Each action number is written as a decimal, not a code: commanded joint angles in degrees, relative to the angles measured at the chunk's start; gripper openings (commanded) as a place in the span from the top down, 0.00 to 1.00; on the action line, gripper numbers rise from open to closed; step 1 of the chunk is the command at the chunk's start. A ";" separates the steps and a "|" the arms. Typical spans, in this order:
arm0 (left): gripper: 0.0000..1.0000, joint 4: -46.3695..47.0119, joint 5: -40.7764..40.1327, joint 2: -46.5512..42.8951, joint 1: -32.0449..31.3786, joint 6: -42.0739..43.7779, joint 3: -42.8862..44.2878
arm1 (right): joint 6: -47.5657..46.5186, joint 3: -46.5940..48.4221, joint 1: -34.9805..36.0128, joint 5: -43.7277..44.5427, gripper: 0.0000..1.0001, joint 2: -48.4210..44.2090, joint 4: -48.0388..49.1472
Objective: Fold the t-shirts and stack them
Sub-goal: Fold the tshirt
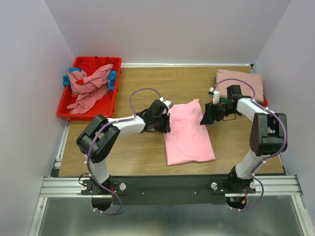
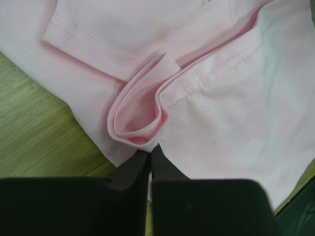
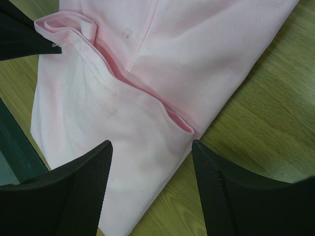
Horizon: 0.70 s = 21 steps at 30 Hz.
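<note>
One pink t-shirt (image 2: 216, 103), seemingly pinched, left jaws

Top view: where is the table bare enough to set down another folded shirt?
The table is bare along the far wall, between the red bin and the folded rose shirt, and at the near edge either side of the pink t-shirt. Crowded: that shirt's far end, where the left claw pinches it and the open right claw straddles its corner.
</note>
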 commanded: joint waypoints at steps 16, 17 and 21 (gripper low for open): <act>0.47 -4.87 0.40 2.06 2.53 8.01 7.64 | -0.05 -0.32 -0.37 -1.13 0.28 1.63 -0.55; 0.47 -5.31 1.62 2.85 3.23 8.62 8.96 | -0.05 -0.32 -0.37 -1.13 0.28 1.55 -0.55; 0.47 -8.82 4.44 5.58 4.56 11.00 12.30 | -0.13 -0.32 -0.37 -1.13 0.28 1.37 -0.55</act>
